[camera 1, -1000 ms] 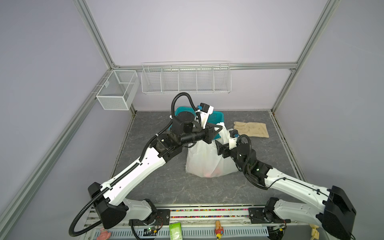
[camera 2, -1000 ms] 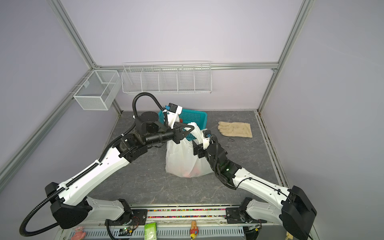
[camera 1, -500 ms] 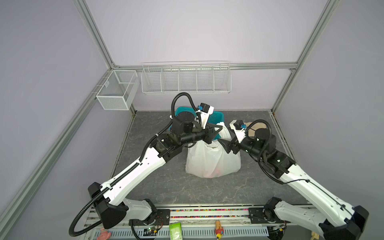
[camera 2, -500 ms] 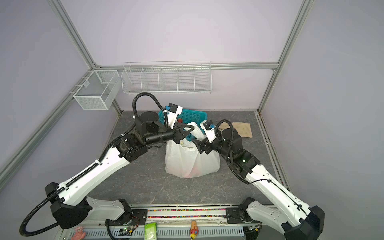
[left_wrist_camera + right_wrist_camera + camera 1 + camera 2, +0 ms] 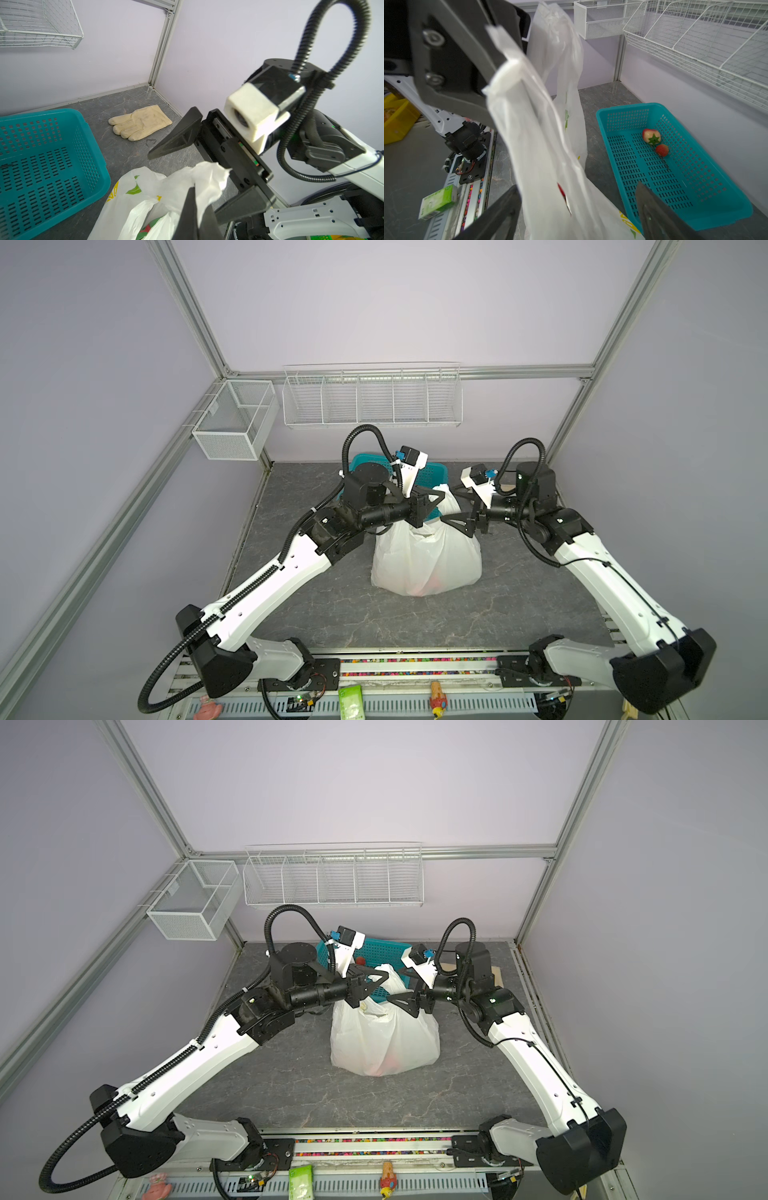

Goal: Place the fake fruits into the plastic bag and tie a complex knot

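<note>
step: knot prep | left gripper [image 5: 435,502] clamps plastic bag [image 5: 428,560] handle | right gripper [image 5: 446,517] jaws wide, straddling bag strip just right | next: close right, cross handles

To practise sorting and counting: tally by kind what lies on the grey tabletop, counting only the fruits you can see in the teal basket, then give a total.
Teal basket: 1
Fake fruits in it: 2
Plastic bag: 1
Glove: 1
Total: 5
Fruits inside the bag: cannot count.
</note>
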`<state>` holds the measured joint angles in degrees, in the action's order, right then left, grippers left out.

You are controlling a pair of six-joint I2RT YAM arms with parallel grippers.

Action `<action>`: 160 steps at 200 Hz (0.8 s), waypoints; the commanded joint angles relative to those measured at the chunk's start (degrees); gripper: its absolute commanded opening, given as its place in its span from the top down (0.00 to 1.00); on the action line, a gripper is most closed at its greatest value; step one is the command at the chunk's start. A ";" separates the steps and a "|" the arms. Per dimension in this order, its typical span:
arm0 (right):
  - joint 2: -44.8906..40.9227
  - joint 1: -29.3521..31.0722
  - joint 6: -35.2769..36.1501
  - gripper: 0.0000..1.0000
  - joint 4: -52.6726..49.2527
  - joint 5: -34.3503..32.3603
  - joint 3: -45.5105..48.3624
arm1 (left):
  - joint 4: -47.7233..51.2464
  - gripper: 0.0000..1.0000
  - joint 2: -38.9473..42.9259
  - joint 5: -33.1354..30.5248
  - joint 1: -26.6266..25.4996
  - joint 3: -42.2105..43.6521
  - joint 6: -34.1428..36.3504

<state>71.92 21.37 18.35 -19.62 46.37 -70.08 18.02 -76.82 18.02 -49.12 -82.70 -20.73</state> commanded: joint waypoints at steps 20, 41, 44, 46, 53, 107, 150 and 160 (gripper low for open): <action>1.50 -1.59 1.79 0.37 0.78 9.29 0.09 | -0.57 1.00 1.32 0.64 0.26 -1.06 0.55; 2.20 -1.61 1.77 0.42 0.70 10.05 -0.05 | -0.68 1.00 1.32 0.59 0.29 -1.06 0.58; 2.30 -1.59 1.78 0.42 0.72 10.06 -0.04 | -0.70 1.00 1.32 0.57 0.28 -1.06 0.60; 2.33 -1.59 1.78 0.42 0.72 10.12 0.02 | -0.68 1.00 1.32 0.58 0.26 -1.06 0.60; 2.42 -1.61 1.78 0.44 0.81 10.06 0.08 | -0.64 1.00 1.32 0.54 0.32 -1.07 0.60; 3.27 -1.59 0.52 0.48 1.92 11.46 -1.54 | -0.71 1.00 1.15 0.78 0.27 -1.06 0.60; 4.30 -1.65 2.96 0.55 -1.43 10.89 -1.43 | -0.80 1.00 1.05 0.93 0.31 -1.06 0.54; 4.11 -1.61 3.03 0.55 -1.39 10.68 -0.91 | -0.81 1.00 1.05 0.89 0.28 -1.06 0.60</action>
<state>75.68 19.92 18.46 -19.68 55.29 -70.94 18.02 -76.75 18.04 -49.12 -82.70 -20.71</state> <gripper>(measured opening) 0.448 0.047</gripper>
